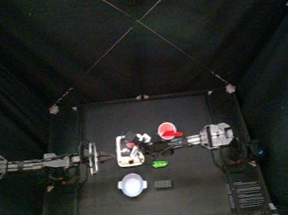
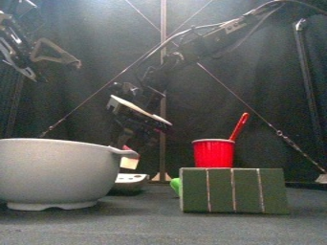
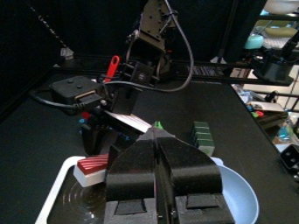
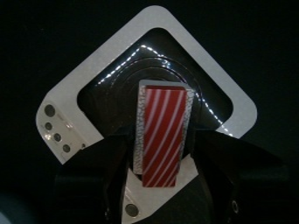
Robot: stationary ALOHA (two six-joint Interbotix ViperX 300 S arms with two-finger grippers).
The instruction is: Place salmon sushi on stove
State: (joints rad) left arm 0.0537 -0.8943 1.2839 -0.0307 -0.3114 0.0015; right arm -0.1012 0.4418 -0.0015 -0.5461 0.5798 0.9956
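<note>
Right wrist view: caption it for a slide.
Right tool holds the salmon sushi above the white stove.

Sushi (image 4: 163, 131) in right claw (image 4: 163, 179) above stove (image 4: 82, 114).

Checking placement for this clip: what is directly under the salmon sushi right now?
The right gripper holds the salmon sushi over the white stove, above its dark round burner patch. The sushi covers the patch's middle; contact cannot be judged.

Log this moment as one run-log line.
right gripper around salmon sushi | sushi over stove | contact with stove unclear | left gripper shut, at table's left
</note>
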